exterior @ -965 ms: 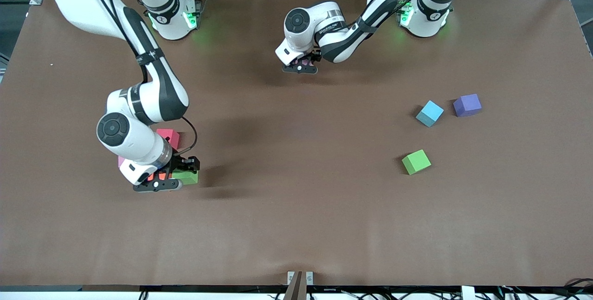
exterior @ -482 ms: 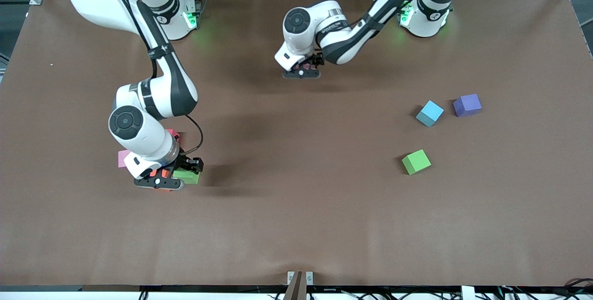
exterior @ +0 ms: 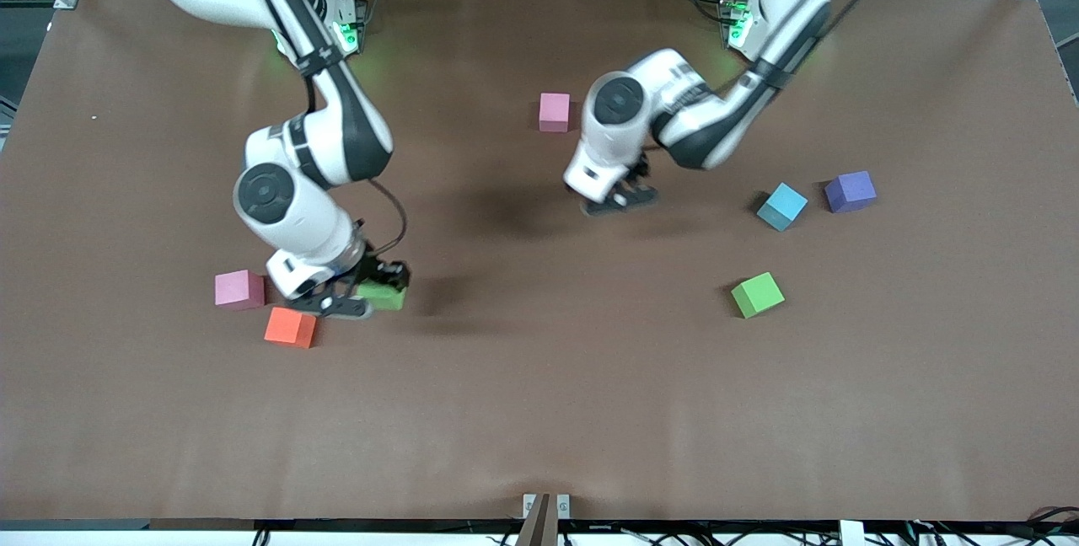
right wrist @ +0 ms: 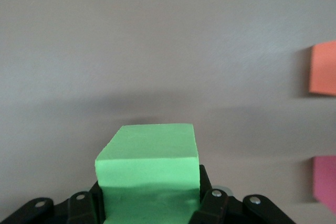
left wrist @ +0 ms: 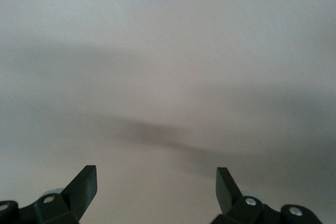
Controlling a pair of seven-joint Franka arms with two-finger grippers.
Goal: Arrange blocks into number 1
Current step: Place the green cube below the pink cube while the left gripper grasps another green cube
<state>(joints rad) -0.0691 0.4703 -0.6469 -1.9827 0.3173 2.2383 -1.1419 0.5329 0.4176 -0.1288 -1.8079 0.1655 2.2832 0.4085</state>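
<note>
left gripper: released. We see the jaws spread wide with nothing between them in the left wrist view. It has swung off the pink block it was gripping a second ago and now hangs over bare table toward the light blue block.
pink block: now set down alone near the bases, mid-table.
right gripper: clenched on a green block, lifted clear and shifted toward mid-table since a second ago.
uncovered by that move: second pink block and orange block, close but apart.
red block: seen earlier, probably hidden under the right arm now.
unchanged: light blue block, purple block, second green block.
</note>
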